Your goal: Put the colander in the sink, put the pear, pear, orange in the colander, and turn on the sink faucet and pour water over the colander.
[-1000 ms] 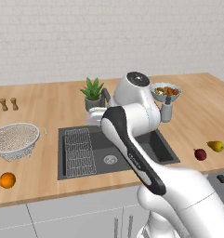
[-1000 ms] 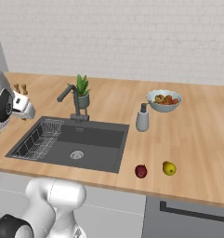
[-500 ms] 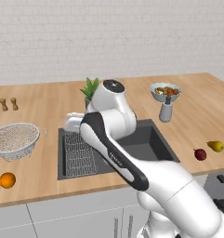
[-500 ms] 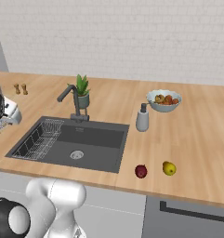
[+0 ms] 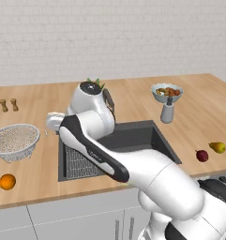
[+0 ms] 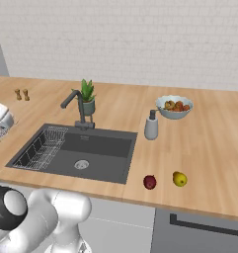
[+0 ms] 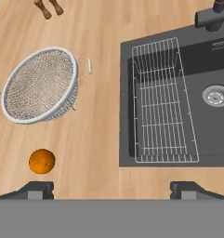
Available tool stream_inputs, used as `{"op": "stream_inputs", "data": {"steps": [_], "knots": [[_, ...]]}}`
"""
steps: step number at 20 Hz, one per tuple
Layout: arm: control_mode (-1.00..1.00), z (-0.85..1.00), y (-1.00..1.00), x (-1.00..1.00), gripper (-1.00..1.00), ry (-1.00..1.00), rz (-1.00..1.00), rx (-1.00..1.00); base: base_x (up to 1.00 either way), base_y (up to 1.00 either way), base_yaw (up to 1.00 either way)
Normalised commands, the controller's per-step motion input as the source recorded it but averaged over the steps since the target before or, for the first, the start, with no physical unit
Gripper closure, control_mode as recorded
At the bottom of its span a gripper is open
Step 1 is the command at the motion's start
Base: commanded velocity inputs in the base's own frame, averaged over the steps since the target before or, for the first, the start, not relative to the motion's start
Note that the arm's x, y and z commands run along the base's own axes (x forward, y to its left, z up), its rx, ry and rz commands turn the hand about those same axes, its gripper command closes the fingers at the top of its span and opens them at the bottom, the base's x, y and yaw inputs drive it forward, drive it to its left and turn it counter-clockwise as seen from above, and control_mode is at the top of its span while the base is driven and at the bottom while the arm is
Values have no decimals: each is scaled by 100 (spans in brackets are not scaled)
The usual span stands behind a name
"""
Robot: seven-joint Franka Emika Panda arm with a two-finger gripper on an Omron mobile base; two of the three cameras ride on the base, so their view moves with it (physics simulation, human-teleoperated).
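Observation:
The colander (image 7: 39, 84) is a round wire-mesh bowl standing on the wooden counter left of the sink (image 7: 211, 125); it also shows as the colander (image 5: 16, 140). The orange (image 7: 42, 161) lies on the counter beside it, also seen as the orange (image 5: 7, 181). My gripper (image 7: 111, 188) hangs open above the counter between colander and sink, with nothing between its fingertips (image 7: 36, 189); the gripper (image 5: 52, 121) is at the sink's left rim. The dark red pear (image 6: 149, 182) and the yellow pear (image 6: 179, 178) lie right of the sink. The faucet (image 6: 76, 101) stands behind the basin.
A flat wire rack (image 7: 164, 102) lies in the sink's left half, beside the drain (image 7: 216, 95). Two small shakers (image 5: 7, 105) stand at the back left. A potted plant (image 6: 87, 99), a grey bottle (image 6: 151, 125) and a pale fruit bowl (image 6: 174, 106) stand behind and right of the sink.
The arm has swung left from above the sink toward the colander's side of the counter. The gripper has stayed open. Nothing on the counter has moved.

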Motion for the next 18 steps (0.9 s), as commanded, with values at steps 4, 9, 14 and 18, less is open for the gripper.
{"op": "stream_inputs", "data": {"steps": [4, 9, 14, 18], "knots": [[-100, -11, 27, 49, -100, 13, 0, 0, 0, 0, 0], [-100, -15, 41, 35, -100, 11, -4, 0, 0, 0, 0], [-100, -25, 41, 13, -100, 7, -9, -1, 0, 0, 0], [-100, -32, 20, 3, -100, 4, -10, 0, 0, 0, 0]]}}
